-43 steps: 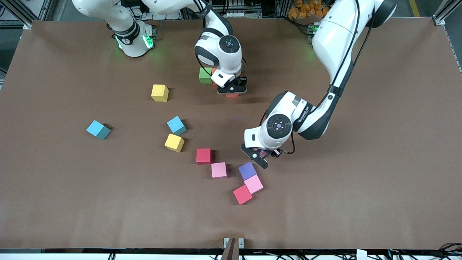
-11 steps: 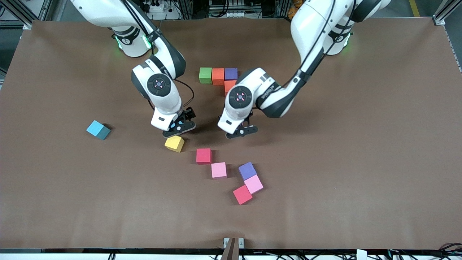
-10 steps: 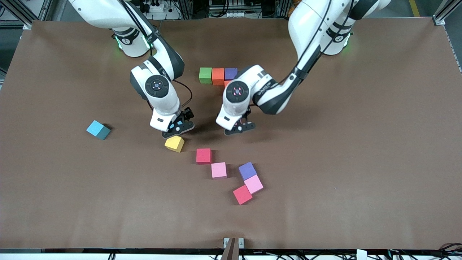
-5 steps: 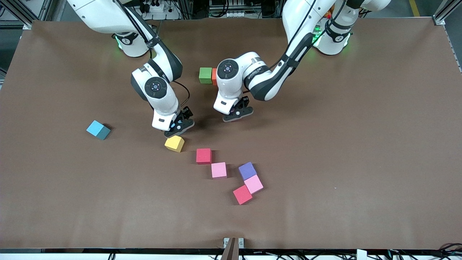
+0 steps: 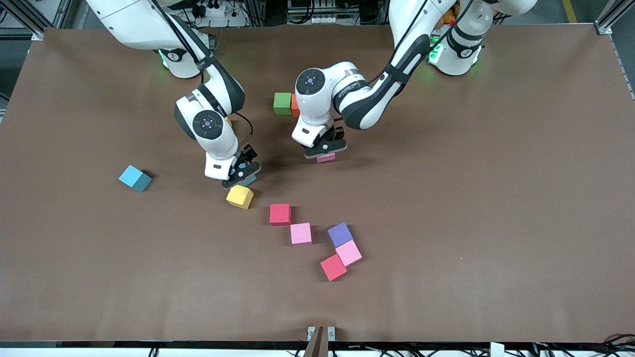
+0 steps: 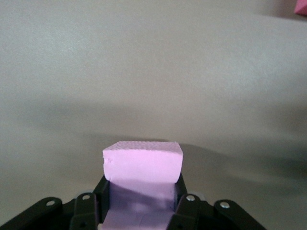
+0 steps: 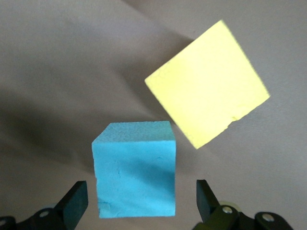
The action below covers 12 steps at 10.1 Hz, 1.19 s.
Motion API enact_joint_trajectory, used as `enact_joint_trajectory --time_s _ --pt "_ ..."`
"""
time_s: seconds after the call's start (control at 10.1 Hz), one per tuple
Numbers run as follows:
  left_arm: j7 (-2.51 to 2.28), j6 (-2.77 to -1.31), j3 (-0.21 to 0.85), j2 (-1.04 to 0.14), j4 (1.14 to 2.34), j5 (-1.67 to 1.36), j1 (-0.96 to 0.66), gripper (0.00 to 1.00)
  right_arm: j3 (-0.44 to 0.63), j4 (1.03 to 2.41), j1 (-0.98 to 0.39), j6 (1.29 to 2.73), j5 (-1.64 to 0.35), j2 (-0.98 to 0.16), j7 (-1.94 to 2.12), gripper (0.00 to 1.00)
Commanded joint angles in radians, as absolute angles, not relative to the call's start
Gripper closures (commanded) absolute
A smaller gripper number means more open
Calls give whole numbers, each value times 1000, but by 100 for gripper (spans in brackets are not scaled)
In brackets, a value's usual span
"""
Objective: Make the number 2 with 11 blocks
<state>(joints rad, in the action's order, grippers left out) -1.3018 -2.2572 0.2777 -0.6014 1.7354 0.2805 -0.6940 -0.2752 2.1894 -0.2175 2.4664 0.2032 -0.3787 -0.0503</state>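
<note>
My left gripper [image 5: 325, 150] is shut on a pink block [image 5: 326, 157], seen filling the jaws in the left wrist view [image 6: 143, 160], low over the table by the started number 2. Of that figure only a green block [image 5: 282, 103] and a sliver of an orange block [image 5: 294, 105] show; the left arm hides the rest. My right gripper [image 5: 241, 174] is open and straddles a light blue block [image 7: 135, 167] without touching it. A yellow block [image 5: 240, 197] lies just nearer the camera, also in the right wrist view [image 7: 207, 96].
Loose blocks lie nearer the camera: red [image 5: 280, 214], pink [image 5: 300, 233], purple [image 5: 340, 234], pink [image 5: 349, 253], red [image 5: 333, 267]. Another light blue block [image 5: 135, 178] sits alone toward the right arm's end.
The left gripper has carried the pink block toward the green and orange row. The right gripper has moved across to the light blue block, fingers now wider apart.
</note>
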Motion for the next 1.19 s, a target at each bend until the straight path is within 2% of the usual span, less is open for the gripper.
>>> enact_joint_trajectory --time_s 0.0,0.2,0.3,0.4,0.5,0.6,1.09 --pt "-1260 -2272 281 -581 1767 305 -695 100 -288 2237 -201 2500 222 -351 -43 0" --pt "-1253 -2272 282 -597 1763 305 -706 100 -290 2237 -202 2500 222 -350 -43 0" --pt "-1253 -2272 282 -610 1758 305 -713 100 -291 2241 -202 2500 222 -345 -43 4" --pt "-1253 -2272 282 -617 1750 305 -716 100 -293 2241 -202 2499 222 -344 -43 51" --pt "-1255 -2272 282 -618 1744 304 -718 100 -293 2241 -204 2499 222 -344 -43 82" --pt "-1255 -2273 282 -621 1743 304 -718 100 -295 2241 -204 2499 222 -344 -35 99" --pt "-1275 -2289 282 -627 1744 301 -738 100 -296 2238 -190 2487 222 -290 249 100"
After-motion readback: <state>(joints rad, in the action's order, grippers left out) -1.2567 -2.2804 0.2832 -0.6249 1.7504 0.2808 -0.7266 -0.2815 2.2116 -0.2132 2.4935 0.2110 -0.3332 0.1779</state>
